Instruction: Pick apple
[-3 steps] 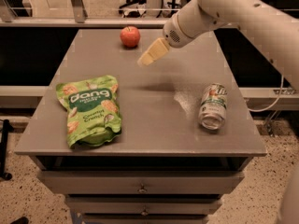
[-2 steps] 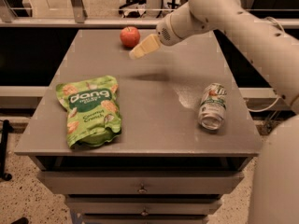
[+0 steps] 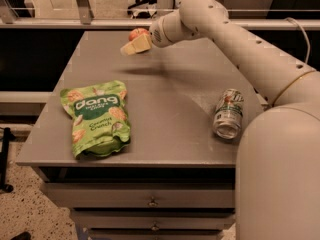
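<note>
The small red-orange apple (image 3: 137, 33) sits near the far edge of the grey table (image 3: 165, 109), a little left of centre. My gripper (image 3: 131, 47) hangs above the table just in front of the apple and partly covers it. Its pale yellow fingers point left and down, and nothing shows between them. The white arm reaches in from the right across the table's far side.
A green snack bag (image 3: 97, 116) lies flat at the front left. A green-and-white drink can (image 3: 228, 113) lies on its side at the right. Drawers are under the table top. A railing runs behind the table's far edge.
The gripper has moved left and toward the apple, from right of it to directly in front of it. The apple, bag and can have not moved.
</note>
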You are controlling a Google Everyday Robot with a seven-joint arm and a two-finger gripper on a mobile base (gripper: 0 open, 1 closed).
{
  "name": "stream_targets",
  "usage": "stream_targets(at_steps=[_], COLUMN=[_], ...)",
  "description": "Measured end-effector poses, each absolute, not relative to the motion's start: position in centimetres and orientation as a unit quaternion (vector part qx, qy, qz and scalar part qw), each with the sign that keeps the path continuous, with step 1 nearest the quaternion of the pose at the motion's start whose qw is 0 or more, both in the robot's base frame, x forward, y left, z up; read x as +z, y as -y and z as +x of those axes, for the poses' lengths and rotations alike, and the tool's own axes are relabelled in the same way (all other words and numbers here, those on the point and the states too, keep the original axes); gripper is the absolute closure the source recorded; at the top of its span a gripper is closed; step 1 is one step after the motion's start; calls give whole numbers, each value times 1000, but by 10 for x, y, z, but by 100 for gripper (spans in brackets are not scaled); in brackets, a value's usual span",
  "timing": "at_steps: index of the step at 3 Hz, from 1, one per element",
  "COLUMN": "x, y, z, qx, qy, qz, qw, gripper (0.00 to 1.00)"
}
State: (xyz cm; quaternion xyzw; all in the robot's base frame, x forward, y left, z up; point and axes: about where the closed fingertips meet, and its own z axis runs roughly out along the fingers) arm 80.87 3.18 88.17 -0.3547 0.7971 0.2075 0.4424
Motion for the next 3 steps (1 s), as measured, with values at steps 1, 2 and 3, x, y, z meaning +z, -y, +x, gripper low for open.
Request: stream_targets(at_steps=[1,2,3], x=[871,862,852], y=[-47,-57,-56], z=[835,854,871], qx=[201,185,165], qy=[-798,-801,-808], qz=[-344,-342,-339], qw=[453,455,452], gripper=[0,0,22])
